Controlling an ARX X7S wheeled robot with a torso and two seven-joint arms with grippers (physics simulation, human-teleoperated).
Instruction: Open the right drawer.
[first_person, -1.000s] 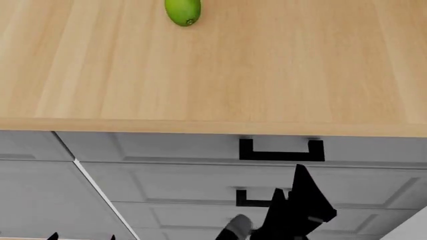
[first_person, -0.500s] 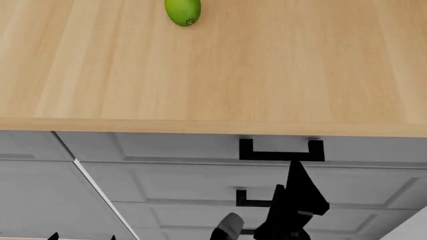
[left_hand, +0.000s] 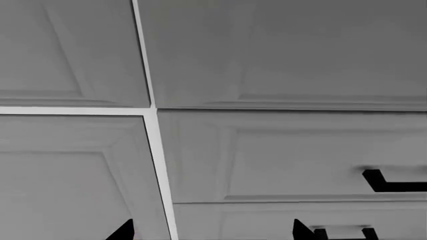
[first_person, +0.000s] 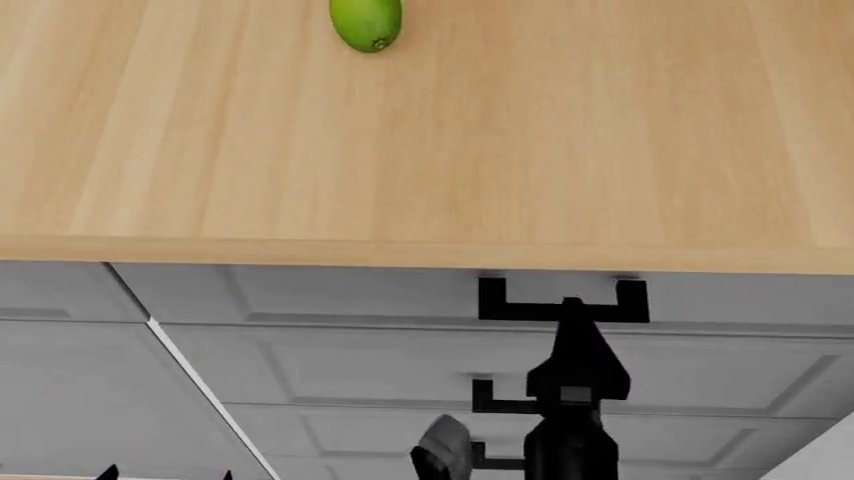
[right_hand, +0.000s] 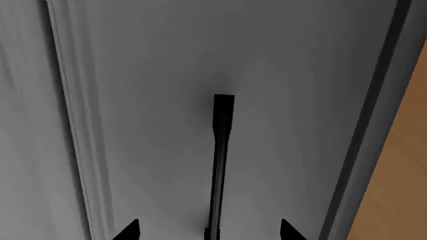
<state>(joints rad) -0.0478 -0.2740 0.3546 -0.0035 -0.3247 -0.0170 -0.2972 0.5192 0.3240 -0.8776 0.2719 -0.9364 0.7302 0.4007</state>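
The right drawer (first_person: 334, 295) is the wide light-grey front just under the wooden countertop, shut, with a black U-shaped handle (first_person: 514, 305). My right gripper (first_person: 571, 312) reaches up to the handle's bar, near its middle. In the right wrist view the handle (right_hand: 222, 140) runs straight between the two open fingertips of the right gripper (right_hand: 210, 232), not clamped, against the drawer front (right_hand: 147, 100). My left gripper (left_hand: 212, 235) is open and empty, facing lower cabinet fronts; its tips show at the head view's bottom left (first_person: 164, 475).
A green lime (first_person: 366, 22) lies on the wooden countertop (first_person: 534, 150). Below the right drawer are more grey drawer fronts, one with a like handle (first_person: 497, 397). A narrower grey front (first_person: 54, 290) sits to the left. Another handle (left_hand: 393, 184) shows in the left wrist view.
My right gripper has risen from beside the lower handle and turned edge-on, so its tip now meets the top drawer's handle. The drawer and left arm have not moved.
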